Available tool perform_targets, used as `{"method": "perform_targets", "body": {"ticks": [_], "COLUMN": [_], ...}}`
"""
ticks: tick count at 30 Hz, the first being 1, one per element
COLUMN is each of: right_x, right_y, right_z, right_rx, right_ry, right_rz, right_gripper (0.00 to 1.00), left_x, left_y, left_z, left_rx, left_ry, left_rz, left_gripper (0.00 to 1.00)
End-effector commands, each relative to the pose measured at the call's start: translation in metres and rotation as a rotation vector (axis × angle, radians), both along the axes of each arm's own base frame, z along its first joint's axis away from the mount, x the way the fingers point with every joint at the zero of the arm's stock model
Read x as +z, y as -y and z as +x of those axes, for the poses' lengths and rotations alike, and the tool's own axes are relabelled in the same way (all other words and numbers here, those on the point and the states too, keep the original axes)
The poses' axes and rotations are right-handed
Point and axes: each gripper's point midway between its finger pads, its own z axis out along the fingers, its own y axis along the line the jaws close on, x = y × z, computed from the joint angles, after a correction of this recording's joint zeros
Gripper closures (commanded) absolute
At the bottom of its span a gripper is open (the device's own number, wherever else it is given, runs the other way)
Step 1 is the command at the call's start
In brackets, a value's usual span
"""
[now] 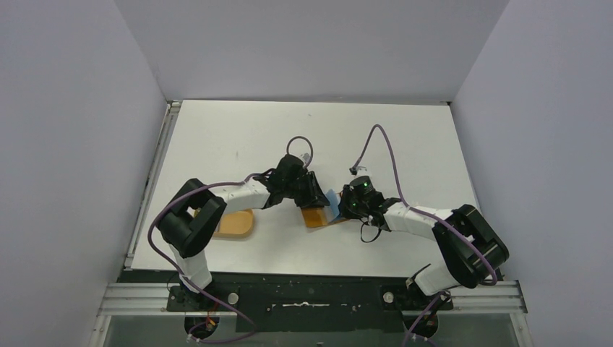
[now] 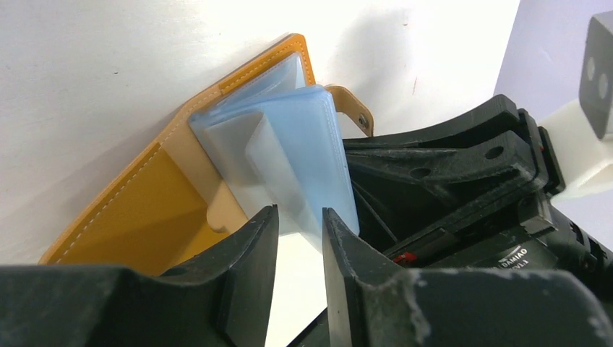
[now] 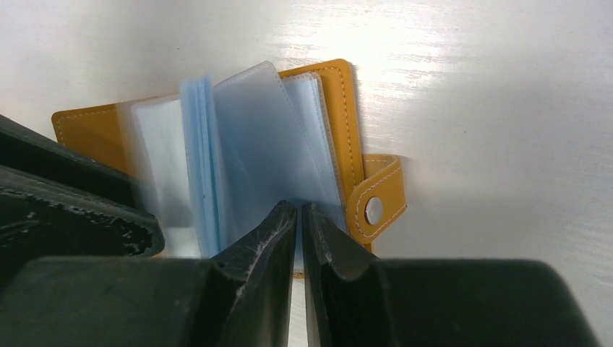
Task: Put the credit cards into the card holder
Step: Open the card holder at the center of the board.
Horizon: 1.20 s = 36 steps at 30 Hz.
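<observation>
Toward the near-left corner of the bench (image 1: 238, 137) sits an orange tray (image 1: 238, 225), half hidden under the left arm. No credit cards show in it or anywhere else, so I cannot tell where they are.

The left hand (image 2: 300, 213) hovers over the card holder (image 2: 137, 217) with its fingers spread a little. The lower edge of the sleeves (image 2: 303, 137) hangs right at that gap but does not look clamped.

The card holder lies open near the middle of the bench, closer to the near edge. Its tan cover is flat and the pale blue and clear sleeves stand up fanned.

The right hand (image 3: 299, 210) has its fingers pressed almost together, seemingly pinching the bottom edge of one clear sleeve just beside the snap tab (image 3: 376, 199).

The risks:
- **Dragging:** nothing pins the cover down, so a pull on that one sleeve could lift or drag the light holder.
- **Slipping:** the sleeve is slick and thin and could slide out of the pinch, letting the fan flop shut.
- **Collision:** the two hands are crowded over one small thing and may bump.
- **Tearing:** a hard tug could tear the sleeve at its seam.
</observation>
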Motion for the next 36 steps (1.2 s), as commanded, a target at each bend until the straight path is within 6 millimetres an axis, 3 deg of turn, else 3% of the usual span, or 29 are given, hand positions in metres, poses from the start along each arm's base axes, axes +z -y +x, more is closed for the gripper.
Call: {"method": "perform_targets", "body": {"ticks": [1,15,20,28,33,36], "right_x": [-0.014,-0.009,-0.001,0.046,0.080,0.097], "right_y": [0.014,0.015,0.021,0.034,0.030,0.010], "right_z": [-0.011,-0.013,-0.018,-0.032,-0.038,-0.038], "right_rx": [-0.017,-0.009,-0.024,-0.038,-0.003,0.061], "right_ry": [-0.040,-0.029,-0.034,0.017,0.055,0.063], "right_rz": [-0.043,-0.039,-0.050,-0.027,0.031,0.110], "right_gripper": [0.87,0.86,0.78,0.54,0.51,0.53], "left_x": [0.014,0.002,-0.009,-0.008,-0.007,-0.005], "left_y": [0.015,0.012,-0.003,-0.019,-0.016,-0.013], "left_z": [0.009,0.008,0.004,-0.004,-0.013,-0.015], "left_rx": [-0.030,-0.041,-0.059,-0.159,-0.219,-0.238], "left_ry": [0.046,0.041,0.041,0.087,0.105,0.108], "left_rz": [-0.040,0.035,0.165,0.306,0.330,0.326], "left_gripper": [0.76,0.81,1.00,1.00,1.00,1.00]}}
